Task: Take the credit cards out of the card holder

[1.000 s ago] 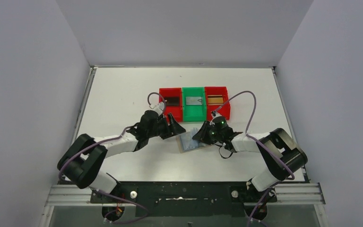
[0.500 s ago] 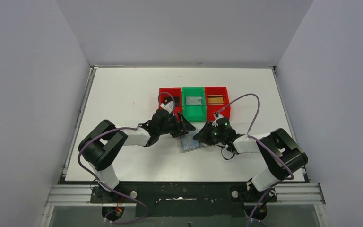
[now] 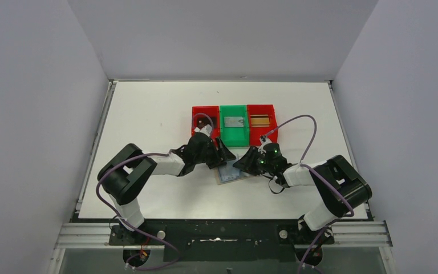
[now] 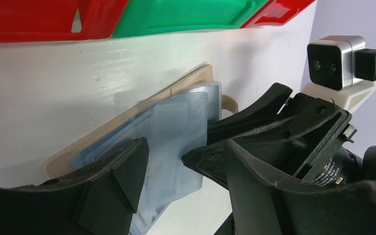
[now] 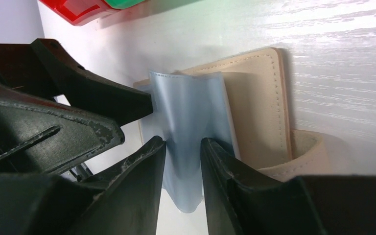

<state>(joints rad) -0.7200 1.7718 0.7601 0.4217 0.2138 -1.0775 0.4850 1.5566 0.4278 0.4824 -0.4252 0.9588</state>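
The beige card holder [image 3: 231, 172] lies open on the table in front of the bins, its light blue lining [image 4: 181, 122] facing up. My right gripper [image 3: 245, 162] is opening around a raised flap of the lining [image 5: 191, 107], with the beige cover [image 5: 254, 112] beside it. My left gripper [image 3: 222, 155] is open, and its jaws straddle the lining's opposite edge in the left wrist view [image 4: 165, 156]. A dark card [image 3: 208, 121], a silver-grey card [image 3: 234, 121] and a gold-brown card [image 3: 259, 120] lie in the bins.
Three bins stand in a row just behind the holder: red [image 3: 197, 128], green [image 3: 234, 136] and red [image 3: 271, 130]. The two grippers are close together, nearly tip to tip. The left arm's cable loops above the left red bin, the right arm's to the right of the bins.
My left arm has reached right and down, bringing its gripper lower over the holder's left edge. My right gripper has stayed on the lining.
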